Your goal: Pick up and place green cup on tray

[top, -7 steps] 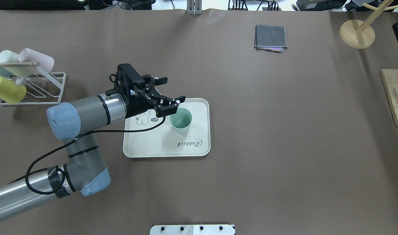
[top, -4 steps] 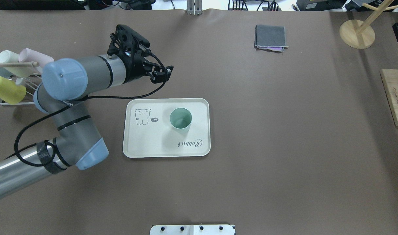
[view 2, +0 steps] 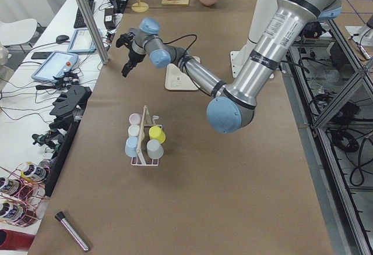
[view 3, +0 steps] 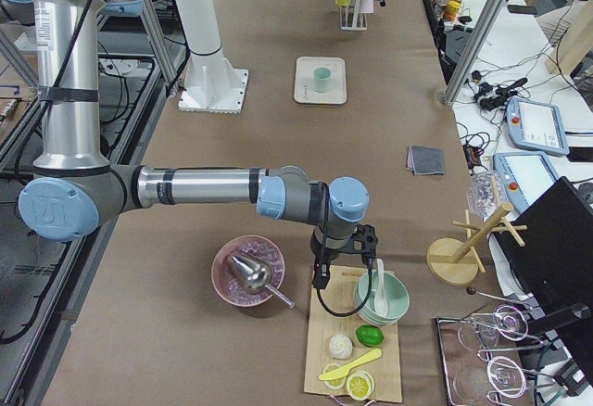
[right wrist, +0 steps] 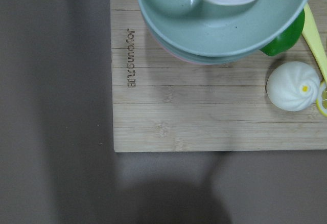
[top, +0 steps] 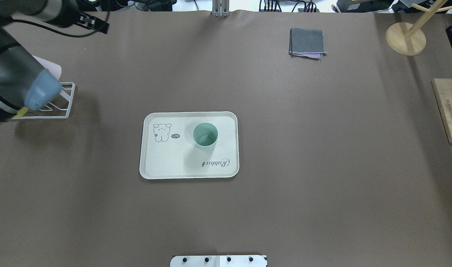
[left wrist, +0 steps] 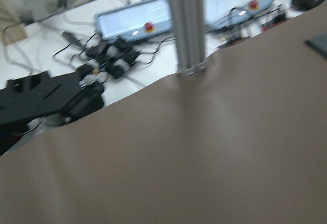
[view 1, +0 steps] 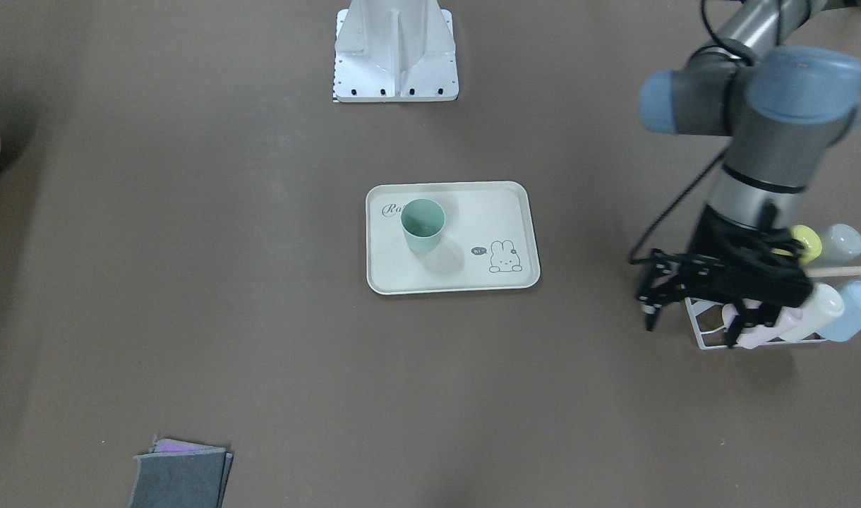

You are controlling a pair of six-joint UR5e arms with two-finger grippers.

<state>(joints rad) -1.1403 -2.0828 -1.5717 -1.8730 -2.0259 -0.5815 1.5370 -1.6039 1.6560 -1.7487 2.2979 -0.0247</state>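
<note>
The green cup (top: 205,136) stands upright on the cream tray (top: 174,165), right of its middle, with nothing touching it. It also shows in the front view (view 1: 423,224) on the tray (view 1: 452,279), and small in the right side view (view 3: 321,79). My left gripper (view 1: 646,291) is open and empty, well away from the tray, beside the cup rack. In the overhead view it (top: 98,24) is at the far left corner. My right gripper (view 3: 341,276) hangs over a wooden board. It is open.
A white wire rack (view 1: 709,339) holds several pastel cups by my left arm. A folded grey cloth (top: 307,42) lies far right of the tray. The wooden board (right wrist: 204,111) carries stacked bowls (right wrist: 225,29), a spoon and a bun. A pink bowl (view 3: 246,272) sits beside it.
My left arm has swung up and away from the tray to the far left, its gripper empty. The green cup has stayed where it was on the tray.
</note>
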